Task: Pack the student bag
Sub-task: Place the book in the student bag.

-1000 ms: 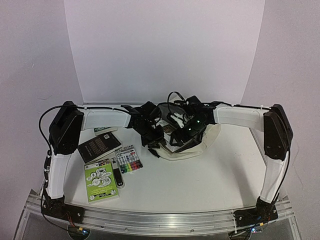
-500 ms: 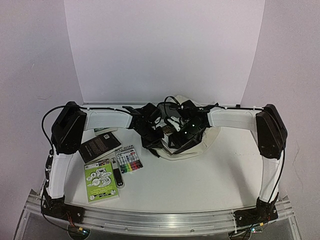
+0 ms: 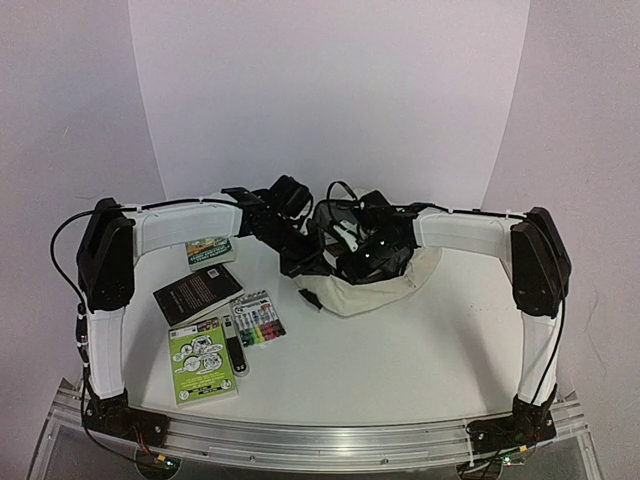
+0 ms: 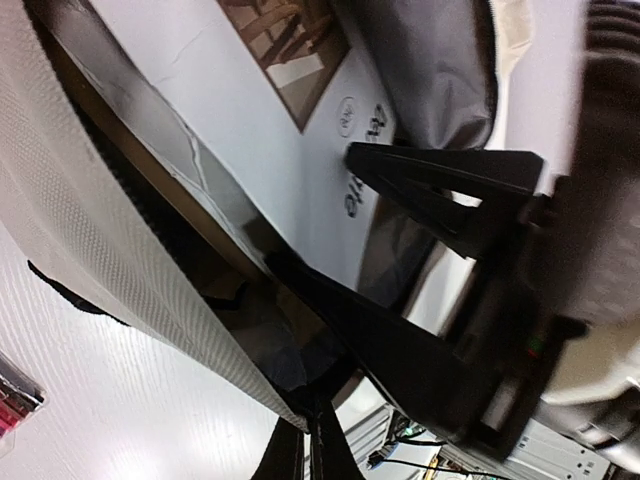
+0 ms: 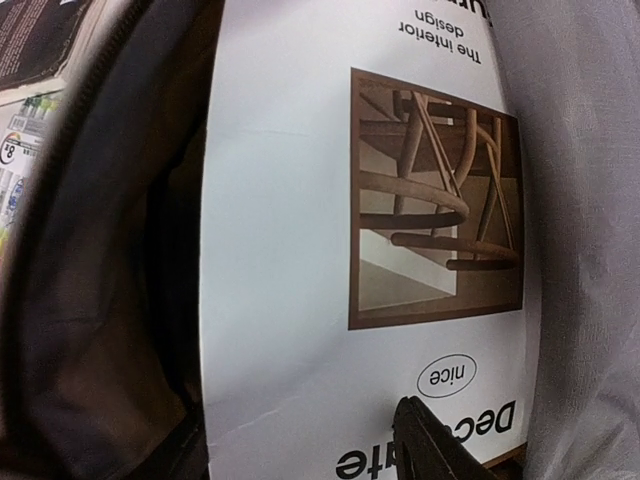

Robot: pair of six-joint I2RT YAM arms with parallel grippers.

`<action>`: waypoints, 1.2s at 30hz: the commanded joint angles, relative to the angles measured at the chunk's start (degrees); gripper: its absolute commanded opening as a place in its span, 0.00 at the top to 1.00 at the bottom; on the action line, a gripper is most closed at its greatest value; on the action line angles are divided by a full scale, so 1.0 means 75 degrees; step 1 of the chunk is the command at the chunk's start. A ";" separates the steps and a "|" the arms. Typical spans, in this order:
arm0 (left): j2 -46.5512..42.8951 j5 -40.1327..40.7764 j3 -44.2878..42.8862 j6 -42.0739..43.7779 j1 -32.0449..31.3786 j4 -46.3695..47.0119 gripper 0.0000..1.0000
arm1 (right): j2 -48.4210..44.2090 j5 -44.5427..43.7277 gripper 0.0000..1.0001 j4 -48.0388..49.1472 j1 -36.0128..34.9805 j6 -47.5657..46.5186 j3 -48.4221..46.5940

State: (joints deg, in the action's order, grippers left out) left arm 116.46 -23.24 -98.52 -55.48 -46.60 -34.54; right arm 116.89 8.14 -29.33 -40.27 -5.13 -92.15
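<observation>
A magazine (image 5: 300,200) reading "Decorate" and "nice" sits in the student bag (image 3: 392,292); left gripper (image 3: 305,265) pinched shut, right gripper (image 3: 350,268) unclear.

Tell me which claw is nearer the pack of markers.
Left. The left claw is at the bag's left rim, up and right of the markers; the right claw is farther right, over the bag's opening.

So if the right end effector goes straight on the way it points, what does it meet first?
Probably the white magazine with the wooden chair photo inside the cream fabric backpack; distance unclear.
</observation>
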 commanded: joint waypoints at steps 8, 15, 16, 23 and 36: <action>-0.1271 -0.0776 -0.0173 0.0351 -0.0039 0.0070 1.00 | -0.0274 0.0676 0.53 -0.0408 0.0045 -0.0446 0.1280; -0.1532 -0.1058 0.0429 0.0477 -0.0044 0.0059 1.00 | -0.0506 0.2302 0.46 -0.1582 -0.0004 -0.1154 0.1436; -0.1585 -0.1060 0.0522 0.0515 -0.0045 0.0064 0.98 | -0.0520 0.2326 0.43 -0.1786 0.0001 -0.1248 0.1291; -0.2374 0.0355 0.1061 0.0400 -0.0009 -0.0168 0.43 | -0.1069 0.2593 0.20 -0.2098 0.0096 -0.1351 -0.0069; -0.1639 0.2042 0.0248 -0.0161 0.0365 -0.1906 0.23 | 0.0610 0.2018 0.42 -0.0522 0.0073 0.0248 -0.2059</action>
State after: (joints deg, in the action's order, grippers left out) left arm 99.83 -10.77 -91.34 -56.07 -43.56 -44.04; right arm 115.77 25.75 -36.86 -39.55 -7.96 -104.24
